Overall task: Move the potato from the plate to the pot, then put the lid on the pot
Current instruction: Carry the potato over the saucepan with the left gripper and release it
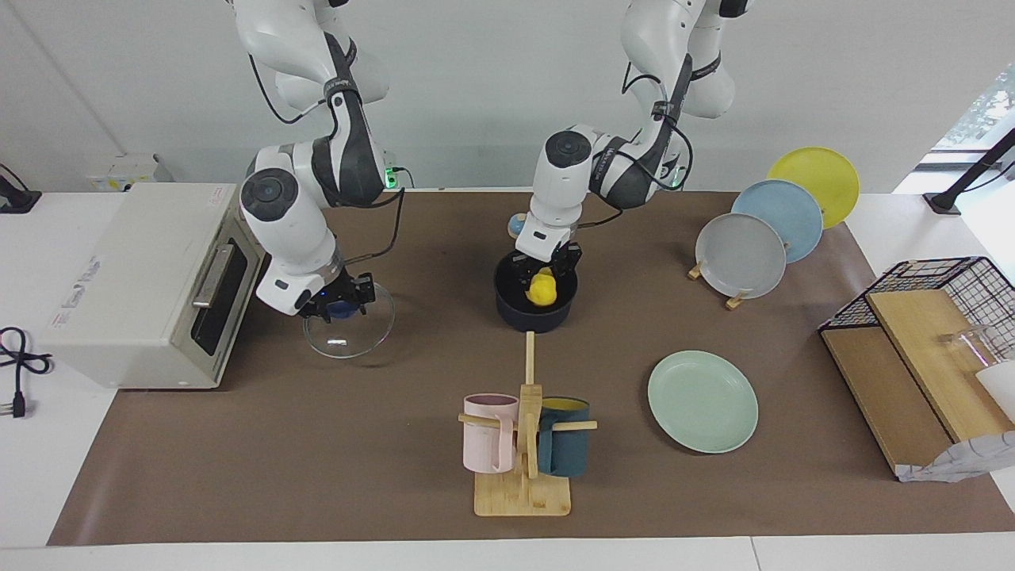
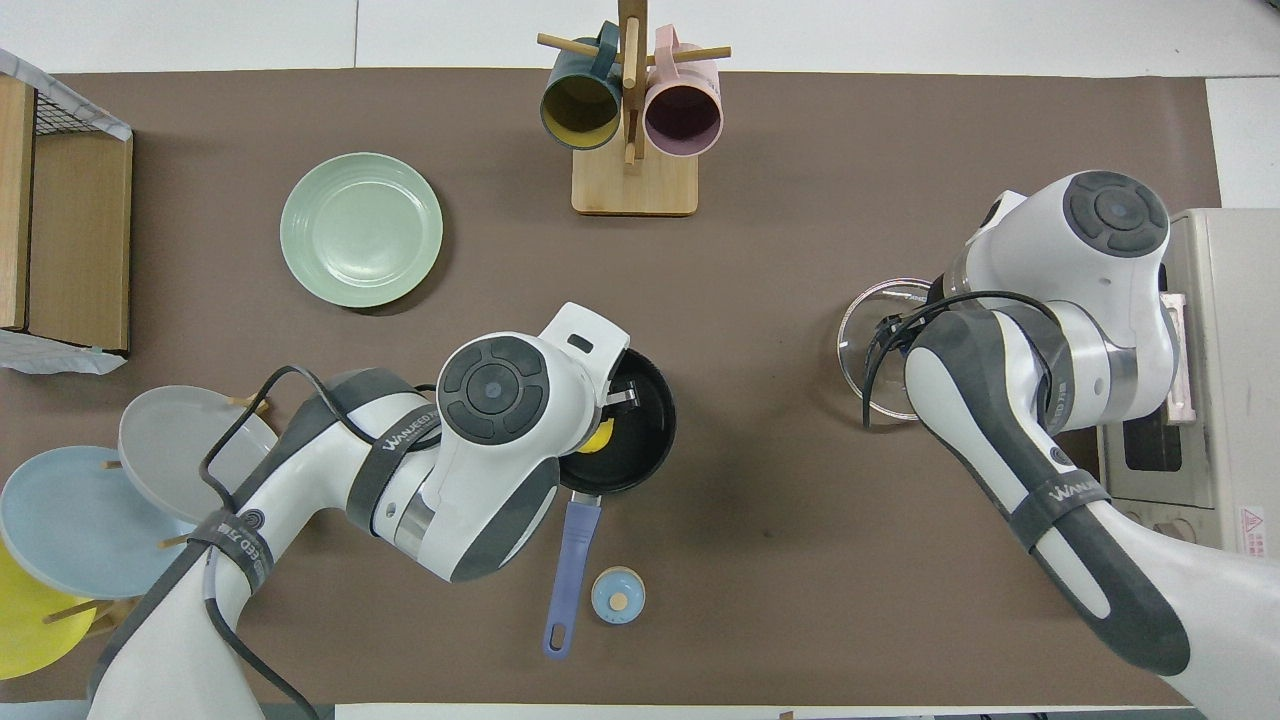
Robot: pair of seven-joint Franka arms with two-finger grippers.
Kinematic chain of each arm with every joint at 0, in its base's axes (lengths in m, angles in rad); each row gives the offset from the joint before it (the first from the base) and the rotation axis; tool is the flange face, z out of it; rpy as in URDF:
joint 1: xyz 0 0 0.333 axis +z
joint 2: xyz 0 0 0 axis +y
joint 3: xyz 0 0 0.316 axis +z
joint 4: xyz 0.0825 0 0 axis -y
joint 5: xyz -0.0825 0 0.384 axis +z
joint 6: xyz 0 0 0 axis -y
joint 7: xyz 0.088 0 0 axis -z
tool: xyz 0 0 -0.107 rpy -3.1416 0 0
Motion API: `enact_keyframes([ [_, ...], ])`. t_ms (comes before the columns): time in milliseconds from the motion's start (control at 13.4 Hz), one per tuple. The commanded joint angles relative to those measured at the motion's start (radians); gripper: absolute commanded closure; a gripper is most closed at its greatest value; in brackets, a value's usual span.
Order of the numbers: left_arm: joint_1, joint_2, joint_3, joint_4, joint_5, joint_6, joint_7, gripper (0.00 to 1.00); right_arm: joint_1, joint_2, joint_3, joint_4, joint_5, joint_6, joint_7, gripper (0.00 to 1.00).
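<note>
Lowering the potato (image 1: pixel 541 290) into the pot (image 1: pixel 535 313), my left pincer (image 1: pixel 544 279) pinches it; next, release, while my right pincer (image 1: pixel 339 308) grips the lid (image 1: pixel 349 321).

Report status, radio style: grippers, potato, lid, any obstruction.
Left gripper over pot, potato at its fingertips. Right gripper on lid knob. Plate bare. No obstruction seen.
</note>
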Motion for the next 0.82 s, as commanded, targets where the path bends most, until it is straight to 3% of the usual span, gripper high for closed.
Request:
enact_keyframes([
  [0, -0.027, 0.007, 0.019, -0.012, 0.028, 0.030, -0.027, 1.00, -0.006, -0.010, 0.037, 0.131, 0.015, -0.135, 0.033, 1.00],
  [596, -0.045, 0.023, 0.018, -0.033, 0.034, 0.028, -0.023, 1.00, 0.053, -0.019, 0.055, 0.106, 0.015, -0.082, 0.138, 1.00],
  [745, -0.044, 0.023, 0.019, -0.029, 0.036, 0.019, -0.014, 0.01, 0.066, -0.021, 0.054, 0.100, 0.015, -0.071, 0.143, 1.00],
])
